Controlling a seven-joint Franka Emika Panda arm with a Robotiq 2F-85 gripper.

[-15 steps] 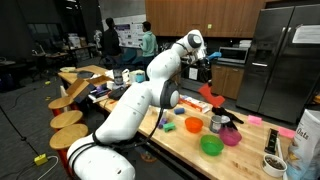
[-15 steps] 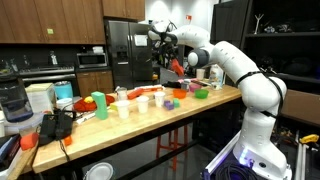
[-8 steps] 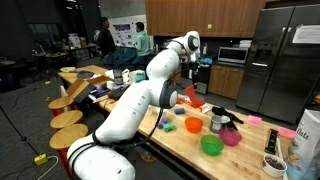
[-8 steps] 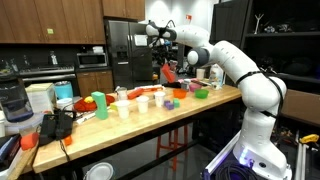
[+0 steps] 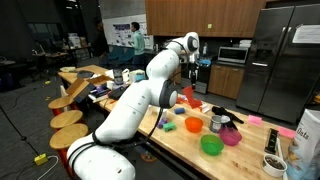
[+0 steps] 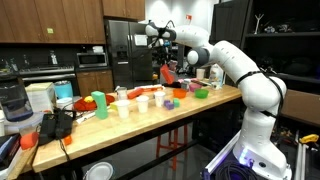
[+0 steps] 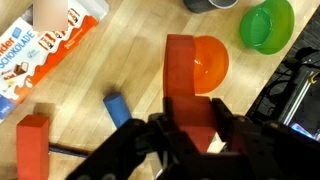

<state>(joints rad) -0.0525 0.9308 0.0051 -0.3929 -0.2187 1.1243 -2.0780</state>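
Gripping an orange-red block (image 7: 196, 66) (well above the table (image 7: 130, 62)): the end effector (image 7: 197, 126).

In an exterior view, the camera stands close behind the arm (image 5: 140, 100) and looks along the table (image 5: 190, 155) towards the fridge (image 5: 285, 60). In an exterior view set farther off, it faces the table's long side, with the arm at the right (image 6: 235, 65). The wrist view looks straight down from close, over the gripper (image 7: 195, 135). All three share the orange-red block (image 5: 186, 95) and green bowl (image 5: 211, 146).

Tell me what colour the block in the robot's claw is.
The block is orange-red; the wrist view shows it best.
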